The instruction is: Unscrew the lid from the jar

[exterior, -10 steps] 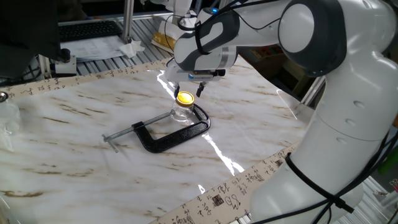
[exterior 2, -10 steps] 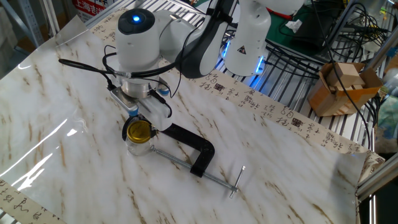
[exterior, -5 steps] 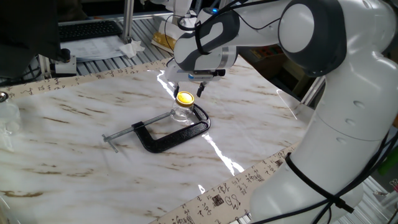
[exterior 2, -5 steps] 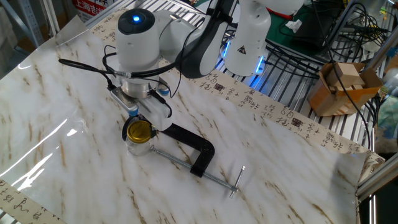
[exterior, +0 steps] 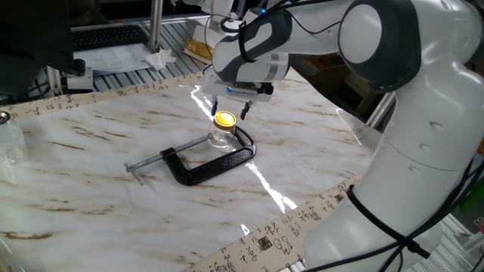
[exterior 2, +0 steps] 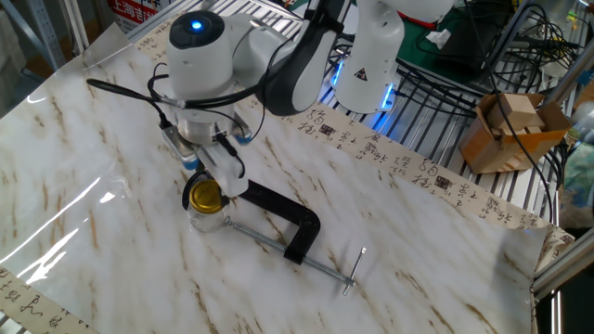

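Our gripper [exterior: 229, 111] has opened since half a second ago: in both views the wrist sits as high as it did, and the fingers [exterior 2: 233, 185] are now spread at the lid instead of closed. We see the two fingers spread to either side of the cap with nothing between them, so we read the hand as open and empty.

Next in size, the black C-clamp [exterior: 212, 165] lies flat on the marble table [exterior: 91, 166] just where it lay before, its screw rod [exterior 2: 302, 262] reaching away from the jar. The jar [exterior: 220, 138] stands upright inside the clamp's mouth, apparently pinched there, and has not shifted or tipped.

Smallest of all, the lid [exterior 2: 206, 195] sits on the jar's mouth, yellow and level, directly under the spread fingers.

We take that to mean the lid is not off yet. An opening of the fingers, leaving the cap in place, looks to us like a release between turns rather than a finished removal. Whether the cap has loosened at all we cannot tell from these views. Our guess is that the hand must close on the rim and twist again, while the clamp keeps the glass from spinning along.
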`<state>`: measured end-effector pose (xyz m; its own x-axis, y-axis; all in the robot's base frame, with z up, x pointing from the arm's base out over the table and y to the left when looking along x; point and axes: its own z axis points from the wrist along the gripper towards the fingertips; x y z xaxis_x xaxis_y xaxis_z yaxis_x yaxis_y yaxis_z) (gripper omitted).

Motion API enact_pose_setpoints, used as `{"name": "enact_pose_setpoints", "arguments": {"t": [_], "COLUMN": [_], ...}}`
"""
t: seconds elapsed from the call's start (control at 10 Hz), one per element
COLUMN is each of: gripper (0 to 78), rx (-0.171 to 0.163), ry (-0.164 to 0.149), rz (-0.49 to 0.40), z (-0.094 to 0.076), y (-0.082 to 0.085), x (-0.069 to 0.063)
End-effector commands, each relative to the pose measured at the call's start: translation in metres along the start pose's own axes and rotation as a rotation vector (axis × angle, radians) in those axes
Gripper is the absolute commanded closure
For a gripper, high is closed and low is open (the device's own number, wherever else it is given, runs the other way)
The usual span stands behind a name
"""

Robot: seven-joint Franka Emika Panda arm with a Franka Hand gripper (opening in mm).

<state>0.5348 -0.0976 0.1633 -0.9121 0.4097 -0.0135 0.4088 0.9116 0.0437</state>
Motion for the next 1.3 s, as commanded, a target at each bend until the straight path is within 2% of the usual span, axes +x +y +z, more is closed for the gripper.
{"name": "enact_pose_setpoints", "arguments": {"t": [0.1, 0.8, 1.3], "gripper": [0.2, 0.2, 0.2], "rx": [-0.204, -0.212, -0.174], "ry": [-0.049, -0.059, -0.076], "rz": [1.238, 1.297, 1.264], "z": [-0.0114, -0.0089, -0.0065], "y": [-0.0144, -0.0148, -0.0133], "x": [-0.0057, -0.0014, -0.0011]}}
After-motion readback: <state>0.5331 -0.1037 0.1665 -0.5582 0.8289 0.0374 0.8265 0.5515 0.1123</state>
